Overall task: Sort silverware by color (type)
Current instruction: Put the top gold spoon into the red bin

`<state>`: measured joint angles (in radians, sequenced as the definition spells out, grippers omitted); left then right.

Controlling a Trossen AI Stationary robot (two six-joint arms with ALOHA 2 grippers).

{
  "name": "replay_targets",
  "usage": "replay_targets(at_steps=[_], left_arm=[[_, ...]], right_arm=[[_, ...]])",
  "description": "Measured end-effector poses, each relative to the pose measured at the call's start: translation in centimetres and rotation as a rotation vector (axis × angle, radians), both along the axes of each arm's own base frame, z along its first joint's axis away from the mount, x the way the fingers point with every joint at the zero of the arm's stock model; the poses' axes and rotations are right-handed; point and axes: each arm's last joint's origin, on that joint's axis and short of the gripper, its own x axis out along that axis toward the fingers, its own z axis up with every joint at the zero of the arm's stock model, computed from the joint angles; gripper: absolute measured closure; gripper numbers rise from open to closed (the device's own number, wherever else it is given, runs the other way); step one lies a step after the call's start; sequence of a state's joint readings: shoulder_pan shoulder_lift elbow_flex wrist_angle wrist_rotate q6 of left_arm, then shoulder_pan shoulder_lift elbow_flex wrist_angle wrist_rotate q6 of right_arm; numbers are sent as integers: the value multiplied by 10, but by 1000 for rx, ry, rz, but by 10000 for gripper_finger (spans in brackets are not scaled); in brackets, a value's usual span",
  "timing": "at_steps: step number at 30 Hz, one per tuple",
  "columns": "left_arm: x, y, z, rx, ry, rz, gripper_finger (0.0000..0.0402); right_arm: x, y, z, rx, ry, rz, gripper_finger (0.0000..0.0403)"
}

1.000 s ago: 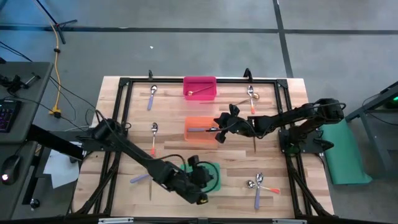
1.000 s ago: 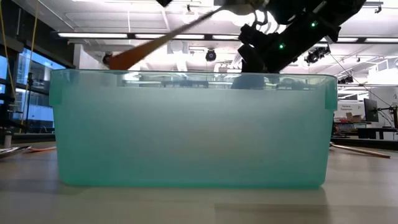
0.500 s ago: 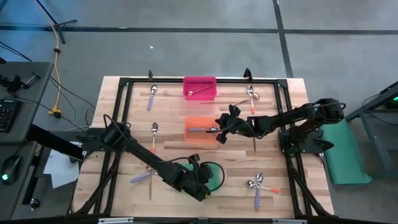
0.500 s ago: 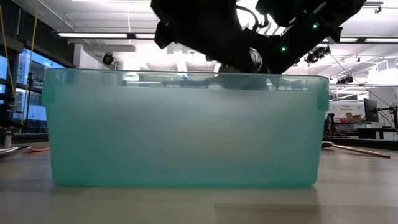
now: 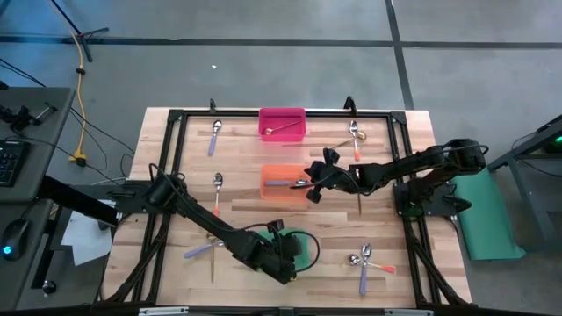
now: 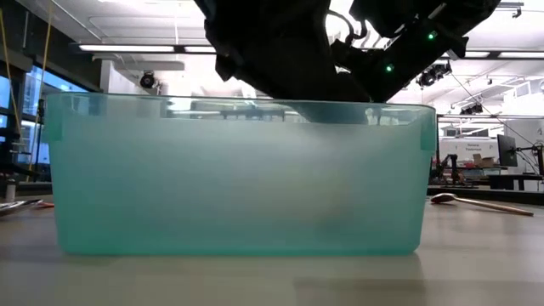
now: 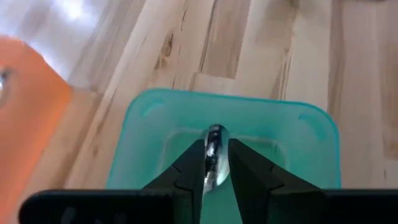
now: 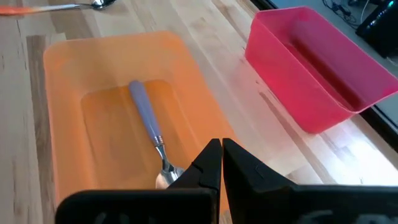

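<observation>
Reaching low across the near side of the table, the left arm stretches out nearly flat and tips its wrist down so the left gripper (image 7: 217, 169) hangs over the green bin (image 7: 149, 124). Its fingers (image 7: 190, 171) stand slightly apart with a silver spoon bowl (image 7: 214, 149) between them, though I can't tell whether they grip it. The right arm extends from the table's right side, its right gripper (image 8: 221, 163) pressed shut above the orange bin (image 8: 68, 93), where a purple-handled spoon (image 8: 146, 121) lies. A gold spoon (image 5: 279, 130) sits in the pink bin (image 5: 282, 115), and other spoons (image 5: 364, 257) lie scattered on the wood.
</observation>
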<state>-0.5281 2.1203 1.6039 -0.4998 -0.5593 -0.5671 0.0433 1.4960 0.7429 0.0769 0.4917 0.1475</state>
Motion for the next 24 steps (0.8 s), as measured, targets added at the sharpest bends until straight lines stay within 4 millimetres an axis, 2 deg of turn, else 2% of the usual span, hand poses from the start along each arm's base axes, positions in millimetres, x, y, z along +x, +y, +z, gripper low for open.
replay_targets(at_steps=[4, 8, 11, 17, 22, 24], left_arm=[[-6, -3, 13, 73, -4, -67, 340], [-13, -4, 27, 129, -13, -131, 369], [-16, -2, 26, 148, -30, -184, 395], [-20, 21, 12, 92, -67, -262, 399], [-30, 47, 24, 47, -178, -304, 401], [-39, 59, 29, 42, -214, -322, 401]], right_arm=[[0, -2, -1, 1, 27, 69, 403], [1, -11, -2, 34, 45, 140, 403], [0, -23, -2, 24, 62, 111, 403], [-7, -44, -10, 59, 32, 64, 403], [-16, -51, -22, 122, -24, 28, 403], [-18, -52, -25, 135, -41, 9, 403]])
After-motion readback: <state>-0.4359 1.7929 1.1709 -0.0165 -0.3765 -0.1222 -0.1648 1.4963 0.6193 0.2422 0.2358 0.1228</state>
